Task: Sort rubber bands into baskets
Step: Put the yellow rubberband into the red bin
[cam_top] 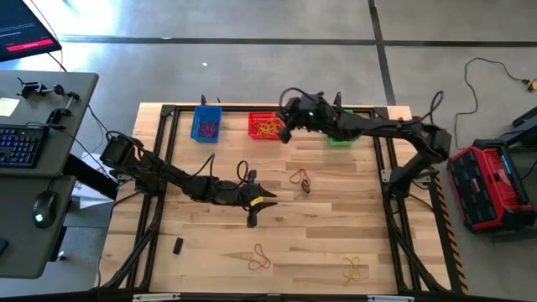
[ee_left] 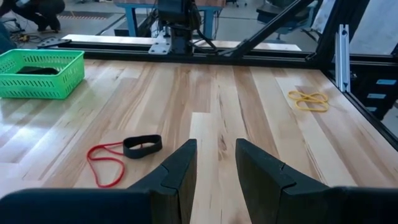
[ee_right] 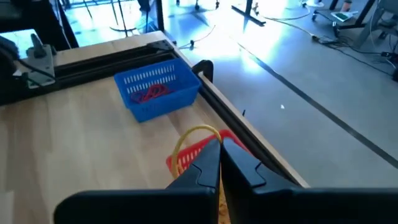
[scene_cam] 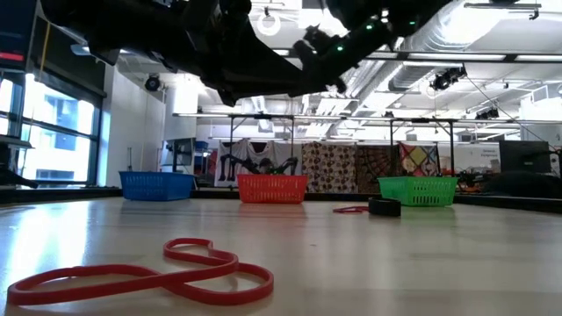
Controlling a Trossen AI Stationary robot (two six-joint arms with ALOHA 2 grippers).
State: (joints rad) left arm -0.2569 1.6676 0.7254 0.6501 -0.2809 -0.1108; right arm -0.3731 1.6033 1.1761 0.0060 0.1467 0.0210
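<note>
My right gripper point(cam_top: 284, 132) hangs over the red basket point(cam_top: 265, 126) at the table's far edge, shut on a yellow rubber band point(ee_right: 198, 133). The blue basket point(cam_top: 206, 123) stands to its left with red bands inside. The green basket point(cam_top: 340, 137) stands to its right, partly under the right arm. My left gripper point(cam_top: 267, 201) is open and empty above the table's middle. It points at a thick dark band point(ee_left: 142, 146) and a red band point(ee_left: 104, 163), which lie flat on the table. My right gripper pinches the yellow band between its two fingertips point(ee_right: 211, 152). The band's free loop point(ee_right: 186, 138) arches out past the fingertips. It is lifted clear, above the red basket point(ee_right: 186, 158).
An orange band point(cam_top: 260, 258), a yellow band point(cam_top: 352, 268) and a small dark band point(cam_top: 178, 246) lie near the table's near edge. A dark frame rail point(cam_top: 168, 159) runs around the tabletop. The red basket holds yellow bands. The green basket point(ee_left: 40, 73) holds dark ones.
</note>
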